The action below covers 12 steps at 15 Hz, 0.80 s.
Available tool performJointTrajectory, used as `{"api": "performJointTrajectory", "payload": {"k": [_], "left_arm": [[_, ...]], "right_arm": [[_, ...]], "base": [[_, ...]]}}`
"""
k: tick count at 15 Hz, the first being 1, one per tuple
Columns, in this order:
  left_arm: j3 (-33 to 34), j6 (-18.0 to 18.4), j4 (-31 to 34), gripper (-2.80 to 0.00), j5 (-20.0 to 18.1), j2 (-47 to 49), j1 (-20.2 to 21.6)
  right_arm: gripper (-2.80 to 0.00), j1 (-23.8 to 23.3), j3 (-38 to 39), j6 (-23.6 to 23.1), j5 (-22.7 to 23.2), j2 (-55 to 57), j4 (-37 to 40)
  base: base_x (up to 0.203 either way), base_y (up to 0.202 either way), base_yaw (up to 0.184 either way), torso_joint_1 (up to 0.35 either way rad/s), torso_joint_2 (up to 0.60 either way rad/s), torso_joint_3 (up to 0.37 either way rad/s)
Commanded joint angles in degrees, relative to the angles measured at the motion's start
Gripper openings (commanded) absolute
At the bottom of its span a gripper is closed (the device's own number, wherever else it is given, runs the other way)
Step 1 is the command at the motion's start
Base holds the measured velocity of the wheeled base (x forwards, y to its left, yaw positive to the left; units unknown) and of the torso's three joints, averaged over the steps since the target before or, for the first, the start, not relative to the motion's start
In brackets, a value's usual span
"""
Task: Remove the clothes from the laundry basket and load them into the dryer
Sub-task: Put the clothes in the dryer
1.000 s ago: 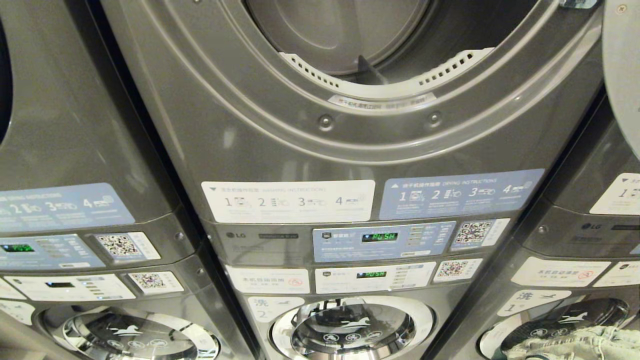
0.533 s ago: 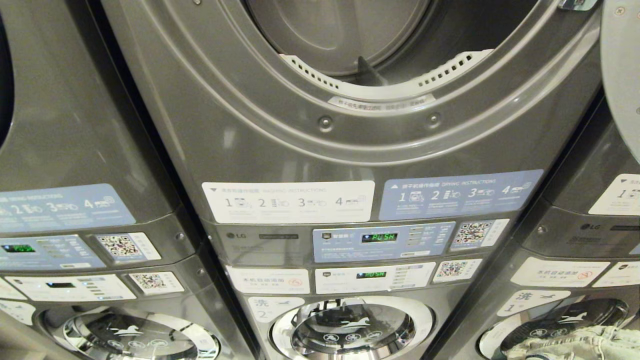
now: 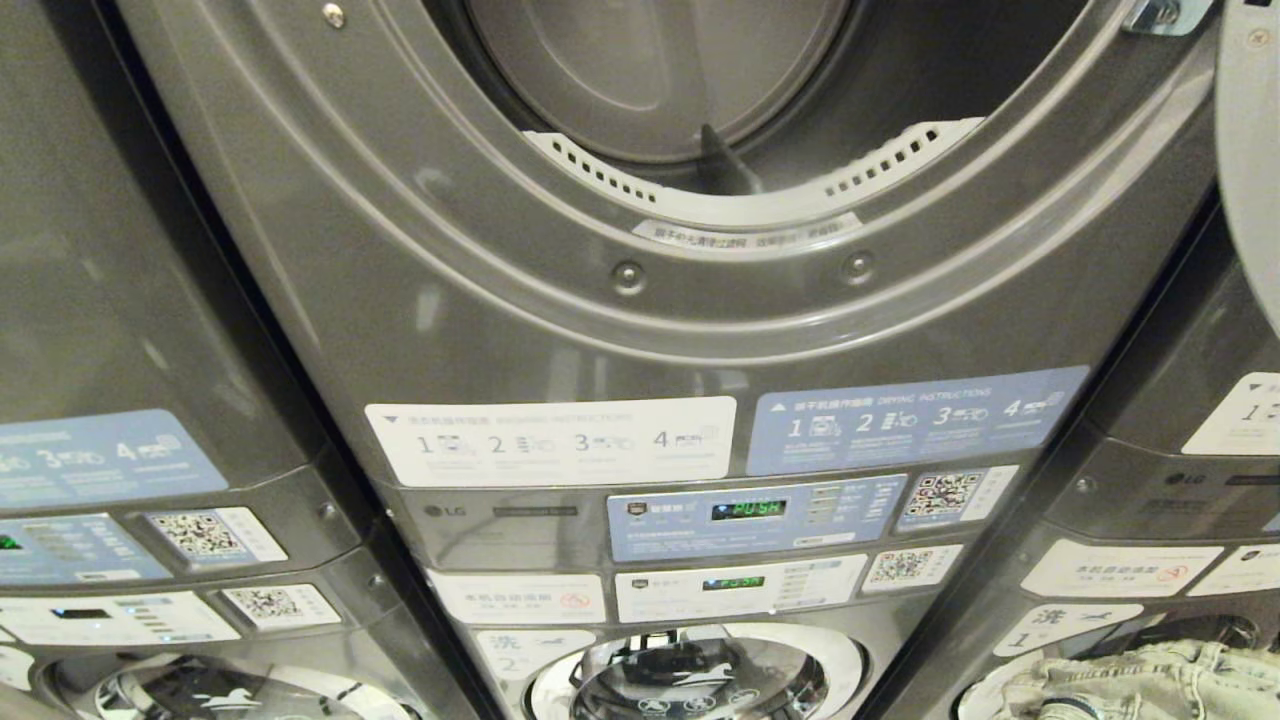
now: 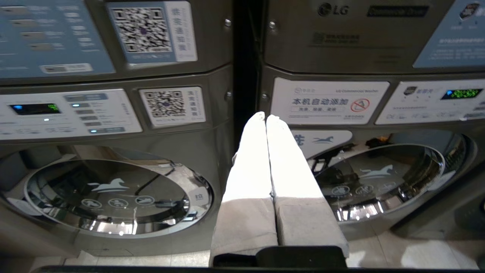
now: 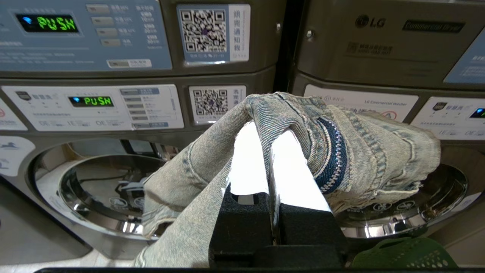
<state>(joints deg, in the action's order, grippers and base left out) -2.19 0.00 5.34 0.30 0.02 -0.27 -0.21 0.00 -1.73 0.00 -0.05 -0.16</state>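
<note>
The dryer [image 3: 640, 300] fills the head view, its round opening [image 3: 760, 100] uncovered and its door [image 3: 1250, 150] swung out at the right edge. Below it is the washer labelled 2 [image 3: 690, 680]. My right gripper [image 5: 267, 127] is shut on a pair of faded blue jeans [image 5: 363, 148], which drape over both fingers in front of the washer doors. The jeans [image 3: 1140, 680] also show at the head view's bottom right corner. A bit of the dark green laundry basket [image 5: 405, 258] shows below that gripper. My left gripper [image 4: 265, 116] is shut and empty, pointing at the gap between two stacks.
Identical grey stacks stand to the left [image 3: 130, 300] and right [image 3: 1180, 450] of the middle one. Control panels [image 3: 750, 510] with lit displays sit between dryer and washer. Chrome-ringed washer doors [image 4: 113, 193] are shut, with pale floor tiles [image 4: 416, 258] under them.
The whole head picture has shifted: the machines now sit lower and further left, so the camera moved. The jeans stay at the bottom right corner. Neither arm shows motion.
</note>
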Motion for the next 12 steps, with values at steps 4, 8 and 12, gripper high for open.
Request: {"api": "performJointTrajectory", "payload": {"k": [4,8,12], "left_arm": [[0.0,0.0,0.0,-2.80,0.0,0.0,-0.1],[0.0,0.0,-0.1,-2.80,0.0,0.0,-0.1],[0.0,0.1,0.0,-2.80,0.0,0.0,-0.1]], "right_arm": [[-2.80,-0.1,0.0,-0.4,0.2,0.0,0.0],[-2.80,-0.1,-0.1,-4.3,1.8,0.0,0.2],[-2.80,-0.1,-7.3,-9.5,14.5,0.3,0.5]], "base": [[0.030,0.000,0.001,-0.002,0.00,0.001],[0.000,0.000,0.000,0.000,0.00,0.000],[-0.013,0.000,0.001,0.001,0.00,0.001]]}}
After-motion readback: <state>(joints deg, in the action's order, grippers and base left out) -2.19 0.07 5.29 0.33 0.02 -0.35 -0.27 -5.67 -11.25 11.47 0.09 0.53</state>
